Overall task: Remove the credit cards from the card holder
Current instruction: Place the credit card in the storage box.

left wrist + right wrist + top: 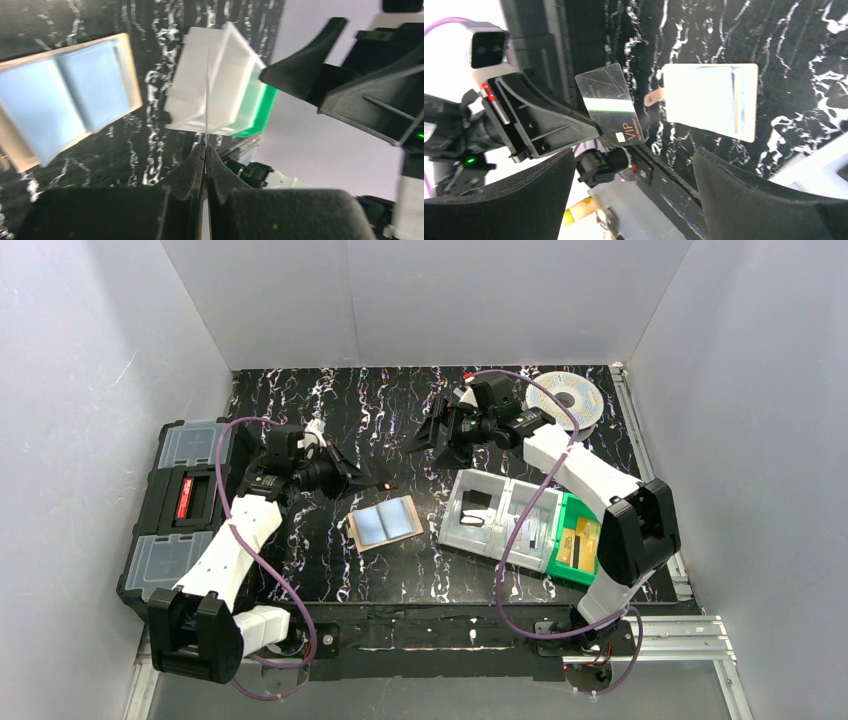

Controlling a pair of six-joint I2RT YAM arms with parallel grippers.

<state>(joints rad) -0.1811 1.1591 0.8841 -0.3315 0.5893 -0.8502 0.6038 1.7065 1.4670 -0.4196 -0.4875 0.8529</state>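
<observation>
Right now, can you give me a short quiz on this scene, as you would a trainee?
1. True or false: the wallet lies folded shut on the table.
2. Which one is pinching a card? A: left gripper. B: right gripper.
3. Fill in: the bin beside the clear tray is coloured ____.
Key: 1 false, it lies open; 2 A; 3 green.
</observation>
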